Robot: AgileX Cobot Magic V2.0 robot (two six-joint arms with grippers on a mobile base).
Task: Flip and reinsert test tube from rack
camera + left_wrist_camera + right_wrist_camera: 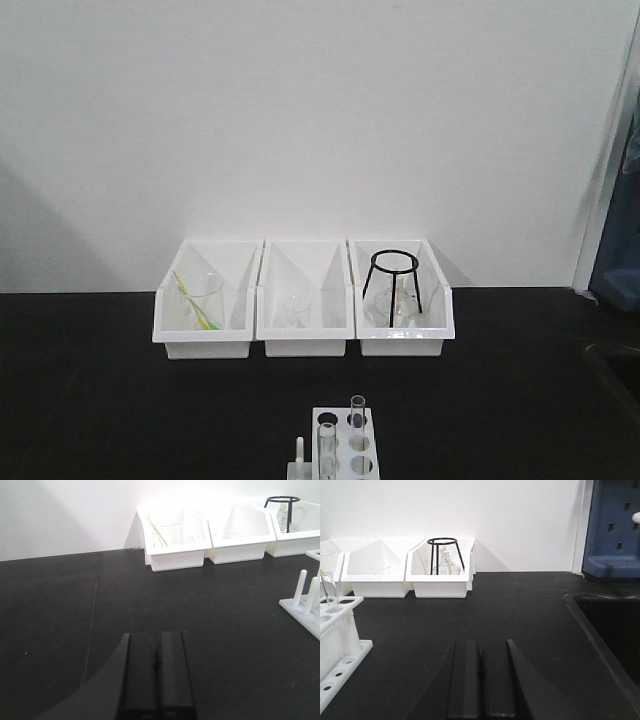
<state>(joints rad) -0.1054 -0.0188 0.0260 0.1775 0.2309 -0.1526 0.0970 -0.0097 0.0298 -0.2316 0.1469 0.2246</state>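
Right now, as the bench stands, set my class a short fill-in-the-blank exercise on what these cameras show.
The black wire tripod stand sits in the ____ of the three white plastic bins. The clear glass beaker holding yellow-green sticks stands in the ____ bin. The small white plastic test-tube rack holds ____ clear glass test tubes upright. The left gripper and the right gripper both have their black fingers ____.
Missing words: rightmost; leftmost; two; shut.

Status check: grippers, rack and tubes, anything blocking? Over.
Left gripper shut, empty. Right gripper shut, empty. Two test tubes upright in rack, neither gripper near them. Nothing seen blocking the rack.
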